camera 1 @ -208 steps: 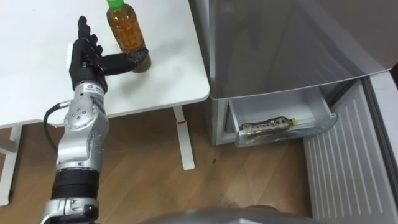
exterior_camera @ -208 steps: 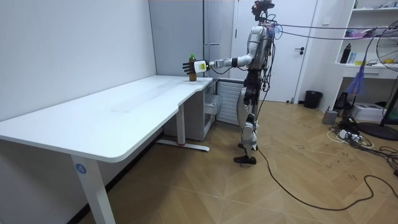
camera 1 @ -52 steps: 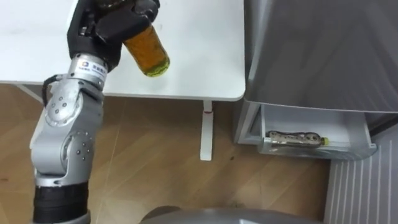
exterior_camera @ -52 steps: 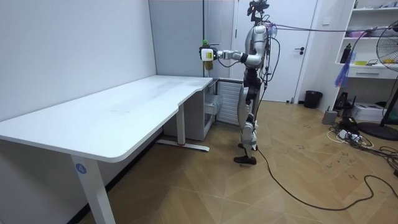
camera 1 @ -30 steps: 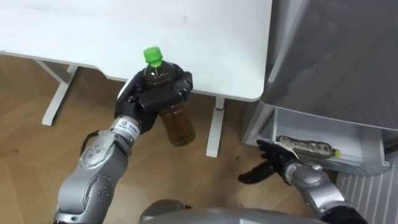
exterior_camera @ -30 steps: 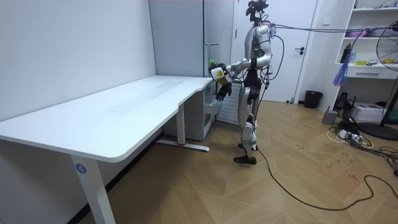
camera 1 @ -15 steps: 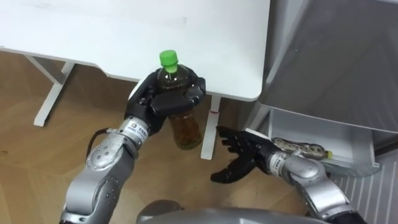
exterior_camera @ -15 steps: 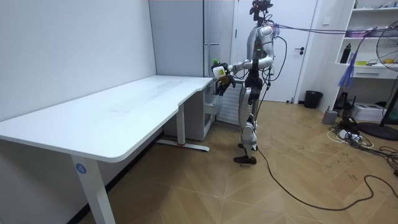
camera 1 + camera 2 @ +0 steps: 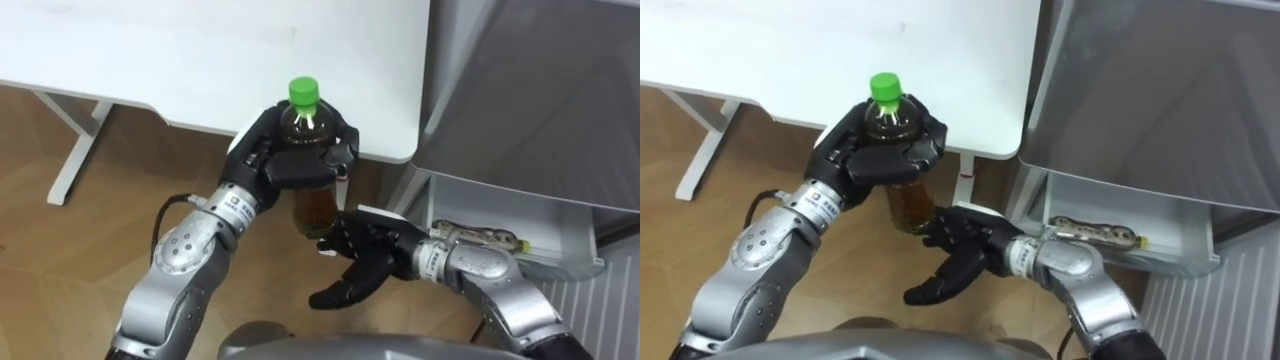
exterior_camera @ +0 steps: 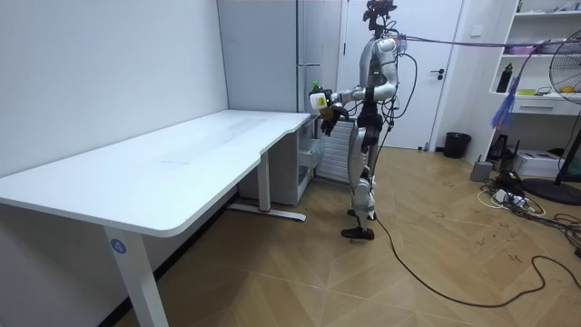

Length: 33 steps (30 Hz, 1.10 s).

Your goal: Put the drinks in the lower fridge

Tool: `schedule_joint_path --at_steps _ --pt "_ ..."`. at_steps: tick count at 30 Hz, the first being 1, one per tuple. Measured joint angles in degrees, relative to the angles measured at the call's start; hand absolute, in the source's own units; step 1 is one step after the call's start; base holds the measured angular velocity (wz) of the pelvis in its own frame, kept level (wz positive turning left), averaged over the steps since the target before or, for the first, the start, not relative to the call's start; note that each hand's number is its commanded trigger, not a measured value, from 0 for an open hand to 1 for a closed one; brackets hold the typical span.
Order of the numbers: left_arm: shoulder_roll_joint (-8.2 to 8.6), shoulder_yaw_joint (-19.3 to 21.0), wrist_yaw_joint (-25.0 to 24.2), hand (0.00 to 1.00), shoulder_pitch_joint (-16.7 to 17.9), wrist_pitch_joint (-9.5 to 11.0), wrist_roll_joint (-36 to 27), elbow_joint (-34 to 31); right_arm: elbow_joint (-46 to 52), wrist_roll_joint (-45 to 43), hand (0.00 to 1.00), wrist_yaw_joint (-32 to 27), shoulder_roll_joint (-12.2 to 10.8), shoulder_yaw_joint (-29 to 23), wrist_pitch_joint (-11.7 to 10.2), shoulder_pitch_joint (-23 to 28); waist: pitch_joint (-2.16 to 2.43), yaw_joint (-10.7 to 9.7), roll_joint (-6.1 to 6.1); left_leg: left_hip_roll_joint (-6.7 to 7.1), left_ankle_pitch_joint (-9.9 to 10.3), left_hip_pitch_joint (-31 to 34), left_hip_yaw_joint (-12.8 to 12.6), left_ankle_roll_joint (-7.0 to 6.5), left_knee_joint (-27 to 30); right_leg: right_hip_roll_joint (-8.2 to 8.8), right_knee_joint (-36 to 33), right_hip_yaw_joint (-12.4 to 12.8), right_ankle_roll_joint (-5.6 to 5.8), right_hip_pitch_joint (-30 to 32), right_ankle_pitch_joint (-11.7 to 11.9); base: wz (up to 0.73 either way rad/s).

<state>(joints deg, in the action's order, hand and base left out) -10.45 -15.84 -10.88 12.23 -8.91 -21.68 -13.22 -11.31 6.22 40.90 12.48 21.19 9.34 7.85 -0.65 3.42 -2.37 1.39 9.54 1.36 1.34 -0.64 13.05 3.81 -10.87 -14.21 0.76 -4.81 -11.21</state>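
Note:
A tea bottle [image 9: 314, 207] with amber liquid and a green cap [image 9: 303, 92] hangs upright in front of me, clear of the table. My left hand [image 9: 283, 160] is shut round its upper half. My right hand [image 9: 362, 256] is open, with its fingers spread just under and beside the bottle's base. The right eye view shows the same bottle [image 9: 908, 206], left hand [image 9: 883, 150] and right hand [image 9: 958, 252]. In the room view I stand by the grey fridge at the table's far end, holding the bottle [image 10: 317, 98] at chest height.
The white table [image 9: 150, 55] fills the upper left, with a leg [image 9: 72, 148] beneath it. The grey fridge [image 9: 540, 90] stands at the right. Its lower drawer [image 9: 515, 266] is pulled out and a patterned item [image 9: 482, 238] lies in it. Wooden floor lies below.
My left hand has carried the bottle off the table and to the right, in front of me. My right hand has come in from the right and risen to the bottle's base.

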Motion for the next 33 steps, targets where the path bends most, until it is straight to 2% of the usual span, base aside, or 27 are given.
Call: schedule_joint_path --at_steps 7,8,14,24,27,33 --pt "-0.36 -1.3 -0.6 1.0 -1.5 1.1 -0.9 0.6 0.3 4.9 0.0 0.1 1.6 0.1 0.1 0.1 -0.33 -0.3 0.16 -0.03 0.0 0.0 -0.4 -0.02 -0.2 0.02 0.0 0.0 0.01 0.2 0.0 -0.02" --pt "-0.39 -1.3 -0.6 1.0 -1.5 1.7 -1.6 1.2 0.3 5.0 0.0 0.0 1.6 0.2 0.1 0.1 -0.36 -0.4 0.22 -0.03 0.0 0.0 -0.4 -0.02 -0.3 0.02 0.0 0.0 0.01 0.1 0.0 0.0" --pt "-1.37 -1.6 -0.5 1.0 -1.4 1.9 -6.7 2.8 0.3 7.8 0.0 -0.4 3.4 1.4 0.1 0.2 -0.45 -1.2 0.38 -0.02 0.0 0.1 -0.4 -0.02 -0.3 0.05 0.0 -0.1 0.02 0.2 0.0 0.0" --pt "-1.87 -3.3 -0.6 1.0 -1.5 4.4 -10.5 3.5 0.0 11.5 0.0 -2.8 4.0 1.7 0.1 0.3 -0.09 -2.1 1.05 -0.11 0.0 0.5 -0.6 -0.02 0.1 -0.01 0.0 -0.1 0.0 0.3 0.0 0.0" --pt "-1.88 -3.4 -0.6 1.0 -1.5 4.7 -13.5 5.2 -0.6 12.3 0.0 -2.8 4.1 1.8 0.4 0.3 0.35 -2.2 1.7 -0.14 0.0 0.8 -0.7 -0.02 0.2 0.02 -0.4 0.0 0.0 0.9 0.0 0.0" --pt "-2.43 -5.2 -0.6 1.0 -1.4 4.8 -17.6 8.0 -4.0 16.5 0.0 -4.1 4.3 3.5 0.6 0.3 0.25 -3.1 1.63 -0.2 0.0 1.1 -1.0 -0.05 0.2 0.07 -0.8 0.1 0.01 1.1 0.0 -0.01"
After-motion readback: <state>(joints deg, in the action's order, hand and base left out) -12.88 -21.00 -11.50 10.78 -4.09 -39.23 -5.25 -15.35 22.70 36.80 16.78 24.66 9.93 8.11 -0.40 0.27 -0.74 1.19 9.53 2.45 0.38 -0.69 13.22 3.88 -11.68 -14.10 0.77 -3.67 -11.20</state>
